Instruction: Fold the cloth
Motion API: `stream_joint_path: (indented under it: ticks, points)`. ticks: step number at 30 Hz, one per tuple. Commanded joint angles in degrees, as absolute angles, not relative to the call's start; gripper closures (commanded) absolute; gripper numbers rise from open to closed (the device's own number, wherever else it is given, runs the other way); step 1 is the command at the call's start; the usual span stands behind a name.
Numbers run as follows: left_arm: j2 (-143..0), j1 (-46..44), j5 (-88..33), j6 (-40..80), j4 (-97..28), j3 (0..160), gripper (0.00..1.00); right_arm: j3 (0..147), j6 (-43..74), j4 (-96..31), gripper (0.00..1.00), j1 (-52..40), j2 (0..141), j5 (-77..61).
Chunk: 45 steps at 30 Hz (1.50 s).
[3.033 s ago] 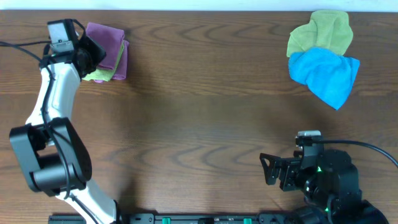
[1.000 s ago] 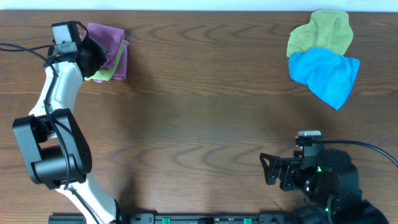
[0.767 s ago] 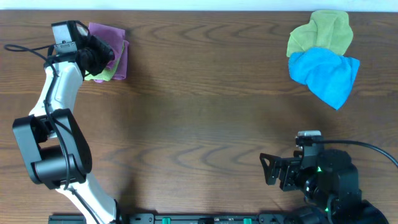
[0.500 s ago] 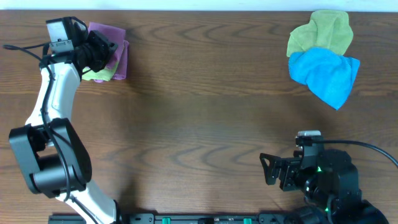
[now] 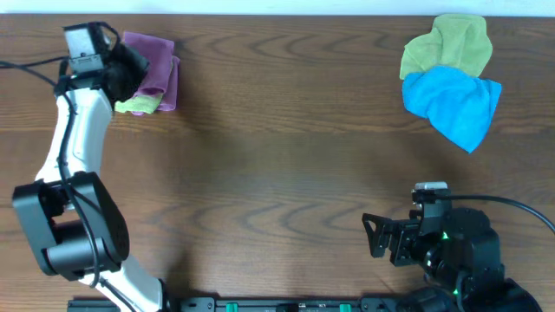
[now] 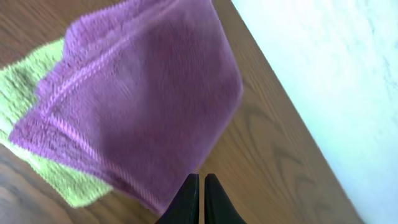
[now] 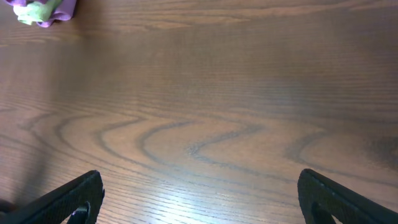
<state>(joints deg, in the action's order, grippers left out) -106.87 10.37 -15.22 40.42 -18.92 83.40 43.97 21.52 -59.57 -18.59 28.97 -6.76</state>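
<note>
Mauve-purple cloth (image 6: 143, 106) folded into a fuzzy rectangle, lying just ahead of the left gripper (image 6: 201, 190) and spreading up and to the left of its fingertips. Stitched hem running along the side away from the fingers. Near edge of the cloth right at the tips, touching or almost; hard to say from the wrist view whether any fabric is caught. Left fingers (image 6: 189, 202) pressed nearly together, only a hairline slit between them, wood grain showing through the slit.

Resting on a folded light-green cloth (image 6: 25, 112), which peeks out to the left of and below the purple one, further from the fingertips. Both on the wooden table (image 6: 267, 162); table edge and a white floor-like surface (image 6: 336, 81) off to the right of the fingers.

Right gripper (image 7: 202, 190) spread wide, one dark finger (image 7: 71, 199) at each lower corner of its view, nothing between them but bare wood. Purple-and-green stack far ahead and to the left of those fingers, tiny in the corner.

From overhead: bright blue cloth (image 5: 453, 102) crumpled well ahead and to the right of the right fingers, a rumpled green cloth (image 5: 449, 48) touching its far side, partly under it.
</note>
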Motion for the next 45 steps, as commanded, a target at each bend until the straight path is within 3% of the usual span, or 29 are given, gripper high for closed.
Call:
stream_joint_path:
  ticks: [1, 10, 14, 18, 19, 20, 22, 24, 35, 40, 45]
  points:
    - [-111.2, 9.3, -6.2, 38.5, -18.0, 84.2, 0.94, 43.8, 22.3, -59.7, 0.01, -18.3, 28.8, -6.4]
    - [-116.4, 9.4, -0.9, 37.0, -16.6, 84.3, 0.94, 43.8, 22.3, -59.7, 0.01, -18.3, 28.8, -6.4]
    - [-112.8, 9.4, -3.6, 32.4, -16.3, 85.2, 0.94, 43.8, 22.3, -59.7, 0.01, -18.3, 28.8, -6.4]
    - [-106.6, 9.3, -4.7, 26.8, -23.6, 85.7, 0.92, 43.8, 22.3, -59.7, 0.01, -18.3, 28.8, -6.4]
    - [-105.2, 9.3, -5.5, 25.0, -25.8, 85.7, 0.88, 43.8, 22.3, -59.7, 0.01, -18.3, 28.8, -6.4]
    - [-103.8, 9.3, -6.4, 22.7, -27.9, 85.7, 0.76, 43.8, 22.3, -59.7, 0.01, -18.3, 28.8, -6.4]
    - [-100.5, 9.3, -8.4, 19.4, -33.0, 85.7, 0.34, 43.8, 22.3, -59.7, 0.01, -18.3, 28.8, -6.4]
    - [-97.8, 9.3, -9.5, 17.6, -36.9, 85.7, 0.02, 43.8, 22.3, -59.7, 0.01, -18.3, 28.8, -6.4]
    - [-84.1, 9.6, -8.0, 17.1, -49.5, 85.7, 0.05, 43.8, 22.3, -59.7, 0.01, -18.3, 28.8, -6.4]
    - [-74.7, 8.7, -8.3, 11.0, -57.2, 85.1, 0.05, 43.8, 22.3, -59.7, 0.01, -18.3, 28.8, -6.4]
    - [-62.6, 8.6, -7.5, 10.4, -61.1, 75.8, 0.05, 43.8, 22.3, -59.7, 0.01, -18.3, 28.8, -6.4]
